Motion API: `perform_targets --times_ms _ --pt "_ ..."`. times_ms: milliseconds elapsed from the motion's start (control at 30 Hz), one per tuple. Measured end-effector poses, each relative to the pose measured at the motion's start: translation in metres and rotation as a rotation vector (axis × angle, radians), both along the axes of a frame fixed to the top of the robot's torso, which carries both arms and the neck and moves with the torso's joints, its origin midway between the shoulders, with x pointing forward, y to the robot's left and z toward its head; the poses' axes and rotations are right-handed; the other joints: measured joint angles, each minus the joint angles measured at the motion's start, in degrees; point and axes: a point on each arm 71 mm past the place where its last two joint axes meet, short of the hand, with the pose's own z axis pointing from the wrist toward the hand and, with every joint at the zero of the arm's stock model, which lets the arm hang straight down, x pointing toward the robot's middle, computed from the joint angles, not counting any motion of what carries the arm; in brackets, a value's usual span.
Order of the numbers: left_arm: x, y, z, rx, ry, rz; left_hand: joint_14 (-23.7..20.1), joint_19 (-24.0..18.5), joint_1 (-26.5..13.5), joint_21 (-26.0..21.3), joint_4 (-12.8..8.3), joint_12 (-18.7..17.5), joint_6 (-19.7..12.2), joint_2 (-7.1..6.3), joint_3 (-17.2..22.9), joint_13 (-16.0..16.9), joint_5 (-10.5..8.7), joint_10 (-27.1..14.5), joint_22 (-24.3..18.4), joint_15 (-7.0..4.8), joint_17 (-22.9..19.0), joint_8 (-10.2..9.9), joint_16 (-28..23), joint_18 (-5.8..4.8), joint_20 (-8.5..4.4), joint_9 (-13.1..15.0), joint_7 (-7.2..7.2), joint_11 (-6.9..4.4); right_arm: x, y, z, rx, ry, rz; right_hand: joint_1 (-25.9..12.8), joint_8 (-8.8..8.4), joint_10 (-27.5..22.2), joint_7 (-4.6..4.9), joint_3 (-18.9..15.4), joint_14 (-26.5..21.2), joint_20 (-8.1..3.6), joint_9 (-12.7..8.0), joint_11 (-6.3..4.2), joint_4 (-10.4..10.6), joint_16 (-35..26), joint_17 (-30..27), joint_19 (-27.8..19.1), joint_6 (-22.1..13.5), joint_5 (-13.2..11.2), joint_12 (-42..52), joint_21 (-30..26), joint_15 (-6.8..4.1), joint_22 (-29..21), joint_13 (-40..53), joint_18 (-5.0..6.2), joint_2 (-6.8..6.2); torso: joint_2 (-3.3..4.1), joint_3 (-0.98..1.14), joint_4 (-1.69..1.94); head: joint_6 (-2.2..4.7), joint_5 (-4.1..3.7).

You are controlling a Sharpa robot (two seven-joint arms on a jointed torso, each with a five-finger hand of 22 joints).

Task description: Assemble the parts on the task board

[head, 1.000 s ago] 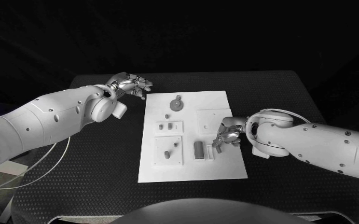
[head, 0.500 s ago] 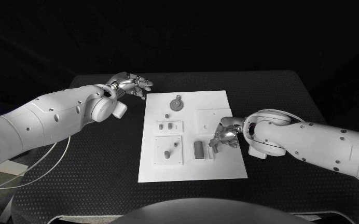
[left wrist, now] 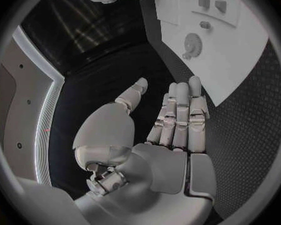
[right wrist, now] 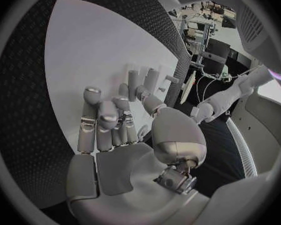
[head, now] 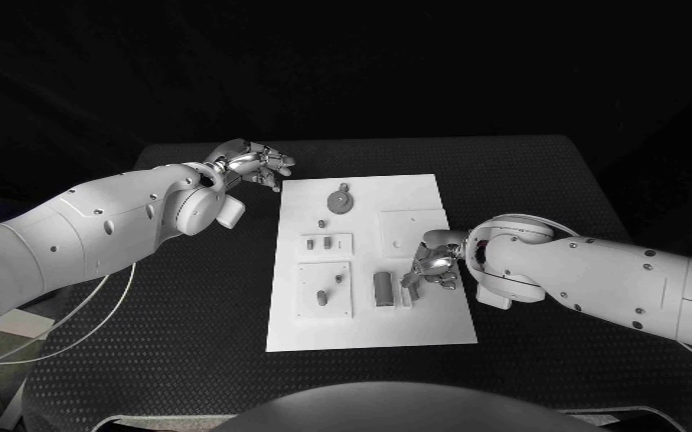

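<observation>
The white task board (head: 433, 192) lies mid-table with grey parts on it: a round disc (head: 339, 200) at the far end, small pieces (head: 320, 243) in the middle, and a dark block (head: 382, 288) nearer me. My right hand (head: 437, 262) hovers over the board's right side beside the dark block. Its fingers (right wrist: 109, 117) curl toward the thumb, and I cannot tell whether anything is between them. My left hand (head: 254, 164) hangs off the board's far left corner, fingers (left wrist: 181, 115) straight, holding nothing. The disc (left wrist: 193, 44) lies ahead of it.
Black textured table (head: 548, 182) surrounds the board on all sides. A thin white cable (head: 87, 312) loops off the table's left edge beneath my left arm.
My right hand has edged a little left and away from me over the board. The left hand has not moved.
</observation>
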Motion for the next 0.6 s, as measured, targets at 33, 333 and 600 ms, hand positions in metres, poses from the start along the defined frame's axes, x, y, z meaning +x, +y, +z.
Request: perform_targets --times_ms 33,333,600 --pt "0.0 0.0 0.0 0.0 0.0 0.0 0.0 0.0 0.0 0.0 0.0 0.0 0.0 0.0 0.0 0.0 0.0 0.0 0.0 0.0 0.0 0.0 0.0 0.0 0.0 0.02 0.0 0.0 0.0 0.0003 0.0 0.0 0.0 0.001 0.0 -0.01 0.0 0.0 0.0 0.0 0.0 0.0 0.0 0.0 0.0 0.0 0.0 0.0 0.05 0.0 0.0 0.0 0.0 0.0 0.0 0.0 0.0 0.0 0.0 0.0 0.01" --pt "0.0 -0.0003 -0.0001 0.0 0.001 -0.002 -0.08 0.0 0.0 0.0 0.0 0.0 -0.04 0.0 0.0 0.0 0.0 0.0 0.0 0.08 -0.01 0.0 0.0 0.0 0.0 0.04 -0.04 0.0 -0.0019 0.0034 -0.0003 0.004 0.01 0.01 -0.31 -0.21 0.0 0.0 -0.01 0.0 0.0 -0.05 0.0 -0.01 0.0 0.0 0.0 0.0 0.27 0.0 0.0 0.01 0.0 0.01 0.01 0.31 0.0 -0.01 -0.01 -0.08 0.08" --pt "-0.0001 0.0 -0.0001 0.0 0.002 -0.002 -0.08 0.0 0.0 0.0 0.0 0.0 -0.09 0.0 0.0 -0.05 0.0 0.0 0.0 0.08 -0.01 0.0 0.0 0.0 0.0 0.04 -0.09 0.0 -0.0044 0.0037 -0.0015 -0.002 0.029 0.025 -0.31 0.01 0.0 0.0 -0.02 -0.02 0.0 -0.09 0.0 -0.01 0.0 0.02 0.0 0.0 0.27 0.0 0.0 0.03 -0.01 0.05 0.0 0.31 0.0 -0.04 -0.01 -0.1 0.05"
